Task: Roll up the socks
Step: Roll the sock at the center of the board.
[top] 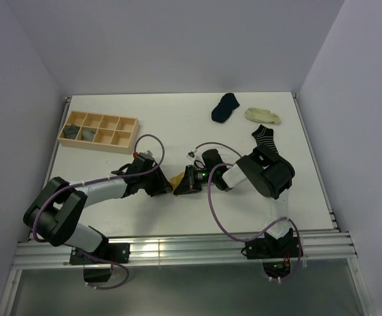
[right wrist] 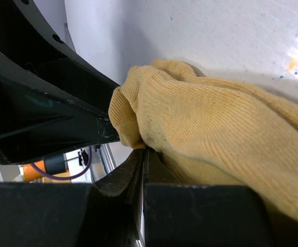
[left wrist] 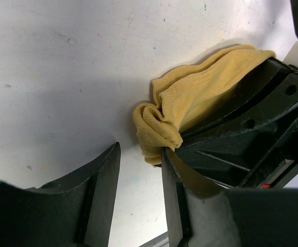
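Observation:
A mustard-yellow sock [top: 177,178] lies bunched on the white table between my two grippers. In the left wrist view the sock [left wrist: 190,103] shows a rolled fold at its near end, touching the tip of my right-hand finger [left wrist: 172,195]. My left gripper [left wrist: 140,154] is open, with only bare table between its fingers. My right gripper [right wrist: 144,152] is shut and lies pressed against the sock [right wrist: 216,134], whose fabric bulges over its tips. Its black body [left wrist: 252,134] covers the sock's far side. In the top view, left gripper [top: 166,187] and right gripper [top: 182,184] nearly meet.
A wooden tray [top: 128,122] with several compartments stands at the back left and holds grey rolled socks [top: 87,133]. A navy sock [top: 225,106], a cream sock [top: 263,116] and a black-and-white striped sock [top: 265,137] lie at the back right. Purple cables loop around both arms.

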